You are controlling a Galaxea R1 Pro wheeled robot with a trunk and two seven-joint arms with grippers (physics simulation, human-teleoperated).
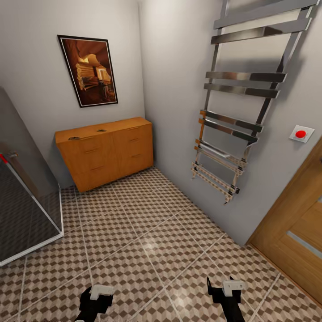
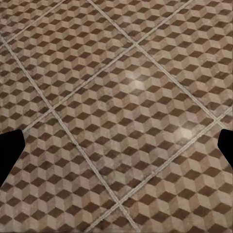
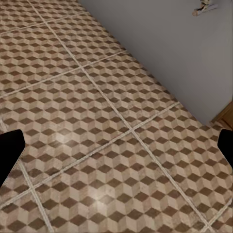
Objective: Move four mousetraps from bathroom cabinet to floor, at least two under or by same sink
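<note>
The cabinet [image 1: 105,150], an orange-brown chest of drawers with all drawers shut, stands against the far wall in the corner. On its flat top lie two tiny flat dark things, one [image 1: 74,138] near the left end and one [image 1: 101,130] near the middle; they look like mousetraps but are too small to be sure. The bathroom floor [image 1: 147,241] of cube-patterned tiles stretches from the cabinet to me. My left gripper [image 1: 96,298] and right gripper [image 1: 226,291] hang low at the near edge, far from the cabinet. Both are open and empty over bare tiles [image 2: 116,121] [image 3: 97,145]. The sink is out of view.
A glass shower enclosure [image 1: 27,210] stands at the left. A chrome towel radiator [image 1: 237,125] hangs on the right wall, with a red button [image 1: 300,133] and a wooden door [image 1: 299,232] beyond it. A framed picture [image 1: 88,70] hangs above the cabinet.
</note>
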